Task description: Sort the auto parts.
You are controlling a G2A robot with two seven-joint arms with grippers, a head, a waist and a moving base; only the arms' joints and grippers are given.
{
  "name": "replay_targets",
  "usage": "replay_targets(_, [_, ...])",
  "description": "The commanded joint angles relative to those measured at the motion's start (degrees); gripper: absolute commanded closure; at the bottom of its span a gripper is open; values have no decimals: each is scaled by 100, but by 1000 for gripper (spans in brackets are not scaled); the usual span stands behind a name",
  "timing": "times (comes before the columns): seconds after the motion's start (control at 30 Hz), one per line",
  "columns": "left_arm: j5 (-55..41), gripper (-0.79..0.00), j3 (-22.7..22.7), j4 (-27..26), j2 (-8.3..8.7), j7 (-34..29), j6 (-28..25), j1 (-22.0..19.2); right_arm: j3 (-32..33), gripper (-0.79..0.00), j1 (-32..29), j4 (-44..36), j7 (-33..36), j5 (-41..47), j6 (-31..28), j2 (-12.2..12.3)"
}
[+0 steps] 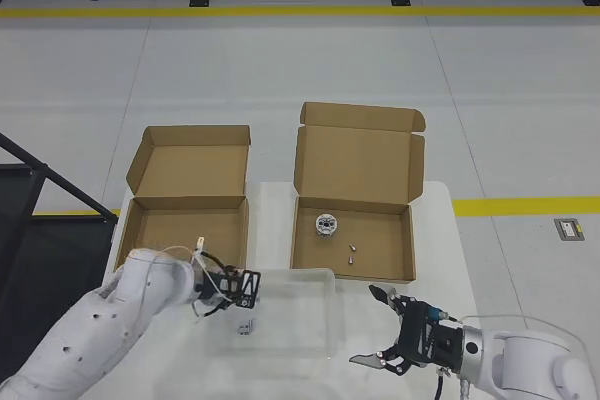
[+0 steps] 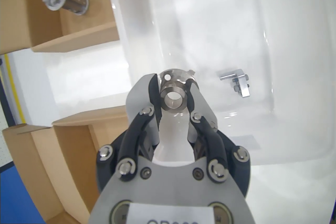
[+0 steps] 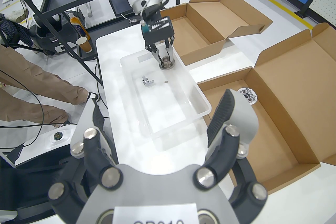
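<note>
Left end effector (image 2: pixel 172 88): clamped on flanged metal bushing (image 2: pixel 181 104), within clear tray (image 3: pixel 202 101).
Right end effector (image 3: pixel 162 104): spread wide, vacant.
Handling: likely rigid, dense, slick; grip neck beside flange.

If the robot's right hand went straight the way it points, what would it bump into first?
Probably the near wall of the clear tray; the open right hand points at it. Its height above the table is hard to judge.
</note>
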Motion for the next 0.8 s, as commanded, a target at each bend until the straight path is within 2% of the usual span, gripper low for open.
replay_targets(0.0, [-107, 0, -434, -277, 146, 92, 112, 303, 0, -785, 0, 0, 0, 0, 0, 0])
replay_targets(0.17, [-233, 0, -1459, -717, 461, 523, 647, 1131, 0, -785, 0, 0, 0, 0, 0, 0])
replay_targets(0.37, [-339, 0, -2560, -866, 713, 1618, 1392, 2096, 0, -785, 0, 0, 0, 0, 0, 0])
replay_targets(0.77, [-339, 0, -2560, -866, 713, 1618, 1392, 2096, 0, -785, 0, 0, 0, 0, 0, 0])
